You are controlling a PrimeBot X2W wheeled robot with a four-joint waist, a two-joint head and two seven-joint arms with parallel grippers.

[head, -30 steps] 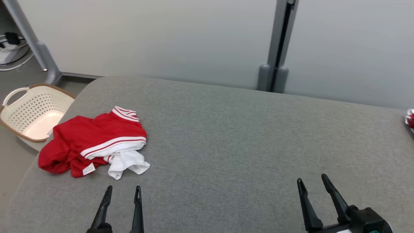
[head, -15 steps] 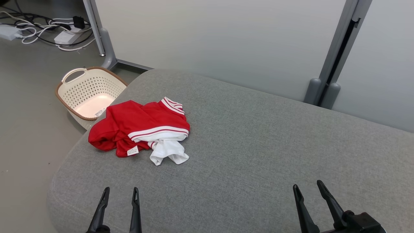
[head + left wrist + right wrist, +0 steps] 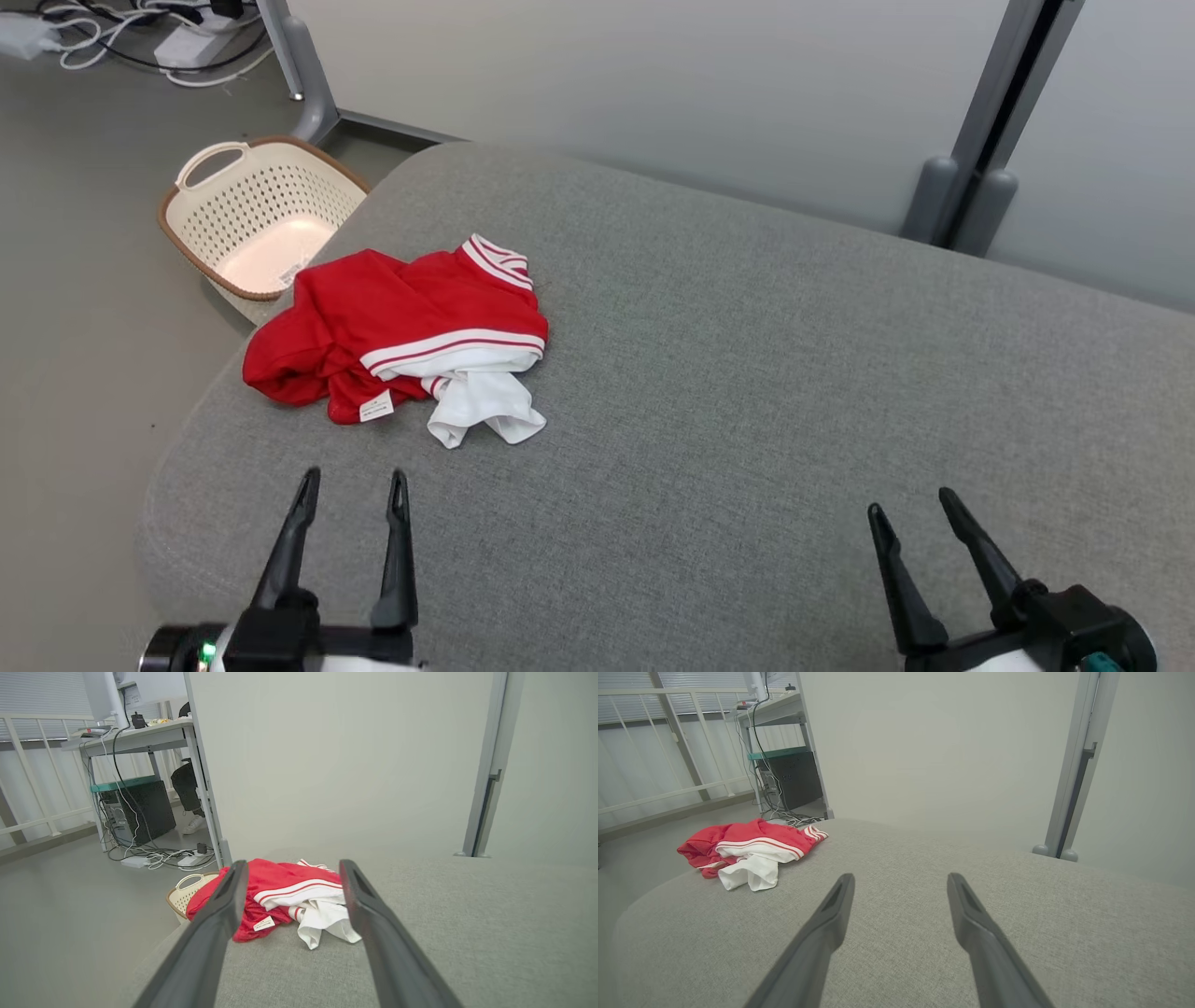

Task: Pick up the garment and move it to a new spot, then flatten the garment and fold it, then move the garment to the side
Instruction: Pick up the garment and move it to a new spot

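A crumpled red garment with white stripes and a white part lies near the left edge of the grey padded table. The left wrist view shows the garment straight ahead between the fingers; in the right wrist view the garment is far off to the left. My left gripper hovers open just in front of the garment, apart from it and holding nothing. At the lower right my right gripper is open too, over bare table far from the cloth.
A cream perforated laundry basket stands on the floor beside the table's far left corner. Cables and a power strip lie on the floor behind it. A grey partition wall with a post runs along the table's far side.
The camera has swung left and tilted down, so the garment and basket sit further right in view. Both grippers have risen further into the picture, still open.
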